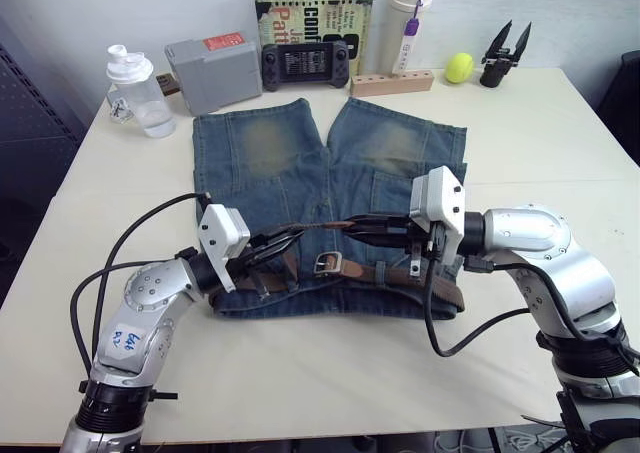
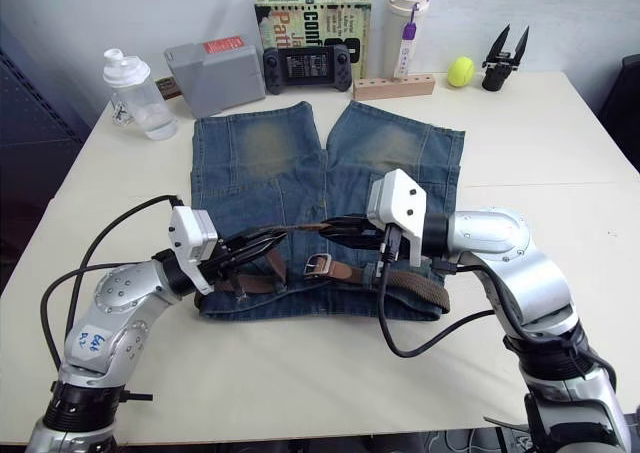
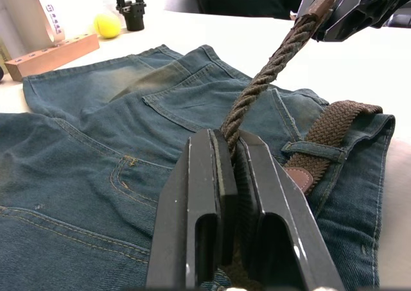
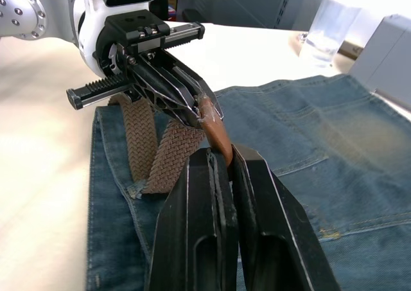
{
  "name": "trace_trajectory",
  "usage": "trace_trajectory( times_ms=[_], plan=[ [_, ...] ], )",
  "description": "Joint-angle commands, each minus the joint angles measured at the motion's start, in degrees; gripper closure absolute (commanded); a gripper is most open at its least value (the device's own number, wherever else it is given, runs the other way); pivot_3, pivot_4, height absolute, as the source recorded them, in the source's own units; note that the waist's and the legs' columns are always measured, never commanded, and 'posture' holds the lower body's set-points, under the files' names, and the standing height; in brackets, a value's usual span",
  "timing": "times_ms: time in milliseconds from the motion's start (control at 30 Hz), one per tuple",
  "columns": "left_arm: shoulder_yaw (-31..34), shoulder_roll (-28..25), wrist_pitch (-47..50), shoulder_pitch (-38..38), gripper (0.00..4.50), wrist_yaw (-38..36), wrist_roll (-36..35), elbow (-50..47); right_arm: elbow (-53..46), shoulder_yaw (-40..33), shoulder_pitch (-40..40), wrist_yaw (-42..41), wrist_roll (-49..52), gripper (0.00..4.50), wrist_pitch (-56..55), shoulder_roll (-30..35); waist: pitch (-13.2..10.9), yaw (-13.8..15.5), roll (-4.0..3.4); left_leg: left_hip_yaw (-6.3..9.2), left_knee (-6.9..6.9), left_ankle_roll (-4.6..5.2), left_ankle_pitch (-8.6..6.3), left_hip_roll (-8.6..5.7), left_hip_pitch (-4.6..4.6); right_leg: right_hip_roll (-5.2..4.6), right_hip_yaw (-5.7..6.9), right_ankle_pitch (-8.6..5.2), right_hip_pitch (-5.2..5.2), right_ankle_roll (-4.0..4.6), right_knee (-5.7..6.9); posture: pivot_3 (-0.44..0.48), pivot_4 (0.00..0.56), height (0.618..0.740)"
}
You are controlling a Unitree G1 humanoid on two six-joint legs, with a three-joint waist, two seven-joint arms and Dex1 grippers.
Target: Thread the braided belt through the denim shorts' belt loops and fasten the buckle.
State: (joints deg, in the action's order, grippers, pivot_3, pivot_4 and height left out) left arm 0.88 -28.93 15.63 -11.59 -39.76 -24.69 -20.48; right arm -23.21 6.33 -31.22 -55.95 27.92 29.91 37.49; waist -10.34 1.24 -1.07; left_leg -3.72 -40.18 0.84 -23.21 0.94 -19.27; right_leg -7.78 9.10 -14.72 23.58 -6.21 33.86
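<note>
The denim shorts (image 1: 330,173) lie flat on the table, waistband towards me. The braided belt (image 1: 425,278) runs along the waistband under a belt loop (image 3: 318,151), and its buckle (image 1: 327,263) rests at the middle. A free stretch of belt (image 1: 322,225) is held lifted above the waistband between both grippers. My left gripper (image 1: 298,232) is shut on the braided part (image 3: 257,88). Facing it fingertip to fingertip, my right gripper (image 1: 354,224) is shut on the tan leather end (image 4: 215,133).
Along the table's far edge stand a water bottle (image 1: 135,91), a grey box (image 1: 213,71), a game console (image 1: 305,65), a book (image 1: 315,18), a tumbler (image 1: 410,28), a wooden block (image 1: 392,81), a yellow ball (image 1: 459,67) and a spare black gripper (image 1: 505,53).
</note>
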Motion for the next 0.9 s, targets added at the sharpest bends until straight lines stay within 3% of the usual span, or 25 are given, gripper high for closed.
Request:
trace_trajectory(
  times_ms=[33,100,133,400,700,900],
  plan=[
    [1.1,0.2,-0.7,0.7,4.43,-0.1,-0.8,-2.5,-1.7,-1.4,-1.2,1.8,2.8,4.5,4.1,-0.5,0.0,0.0,0.0,0.0,0.0,0.0,0.0,0.0,0.0,0.0,0.0,0.0,0.0,0.0,0.0,0.0,0.15,0.726],
    [1.5,0.3,-0.5,1.0,4.43,0.3,-0.9,-2.7,-0.7,-1.9,-1.5,3.5,2.6,4.5,4.8,-1.3,0.0,0.0,0.0,0.0,0.0,0.0,0.0,0.0,0.0,0.0,0.0,0.0,0.0,0.0,0.0,0.0,0.15,0.726],
    [1.6,0.4,-0.2,1.1,4.5,0.6,-1.0,-2.8,-0.2,-2.1,-1.6,4.3,2.7,3.69,5.3,-1.6,0.0,0.0,0.0,0.01,0.0,0.0,0.0,0.0,0.0,0.0,-0.01,0.0,0.0,0.0,0.0,0.0,0.15,0.726],
    [4.0,0.9,0.4,4.5,4.5,5.7,1.7,-3.2,-5.2,-0.2,4.5,6.6,2.1,0.21,8.8,0.3,0.0,0.1,0.01,0.02,0.02,0.0,0.0,0.0,-0.01,-0.01,0.01,0.0,0.0,0.0,-0.02,0.0,0.15,0.726],
    [7.1,1.8,3.5,1.5,4.5,9.5,-1.0,-4.4,-6.0,13.4,11.2,14.2,-15.4,0.09,3.4,0.0,0.0,0.1,0.04,0.04,-0.01,0.0,0.0,-0.01,0.01,-0.03,-0.03,0.0,0.0,0.0,0.0,0.0,0.15,0.726],
    [7.0,1.3,4.9,0.5,4.5,8.6,-2.0,-5.4,-2.5,14.8,12.2,20.7,-22.4,0.09,1.3,-4.2,0.0,0.0,0.04,0.01,0.0,0.0,0.0,0.01,0.0,0.01,0.0,0.0,0.0,0.0,-0.01,0.0,0.15,0.726]
  ],
)
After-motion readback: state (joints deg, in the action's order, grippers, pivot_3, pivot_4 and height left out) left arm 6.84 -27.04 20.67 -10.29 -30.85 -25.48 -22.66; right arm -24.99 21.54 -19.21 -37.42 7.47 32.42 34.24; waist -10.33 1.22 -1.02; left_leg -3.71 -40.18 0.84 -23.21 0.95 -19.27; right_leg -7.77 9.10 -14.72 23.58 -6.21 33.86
